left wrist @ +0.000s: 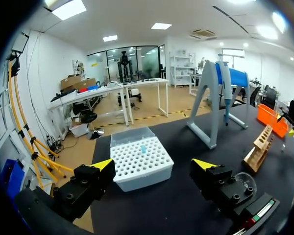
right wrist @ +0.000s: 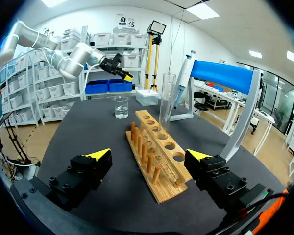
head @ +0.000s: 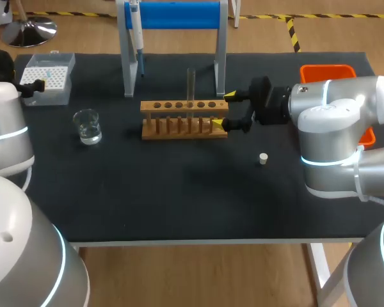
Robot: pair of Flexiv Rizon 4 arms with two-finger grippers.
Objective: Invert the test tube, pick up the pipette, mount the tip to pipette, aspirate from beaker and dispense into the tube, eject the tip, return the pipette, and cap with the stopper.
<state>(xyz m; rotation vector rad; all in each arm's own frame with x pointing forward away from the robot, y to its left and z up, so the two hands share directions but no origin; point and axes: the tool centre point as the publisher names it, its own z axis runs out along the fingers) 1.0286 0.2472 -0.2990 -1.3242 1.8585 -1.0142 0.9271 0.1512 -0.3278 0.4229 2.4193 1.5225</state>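
While your right gripper (right wrist: 149,155) stands with jaws wide apart astride the end of the wooden rack (head: 179,121), the test tube (right wrist: 165,100) stands upright in a hole further along. Your left gripper (left wrist: 153,165) is likewise spread, with the tip box (left wrist: 137,155) just ahead. The head view shows you the stopper (head: 263,158), lying alone on the black table (head: 179,198). The beaker (head: 88,126) and the pipette (head: 136,29) on its stand (head: 173,14) sit well apart.
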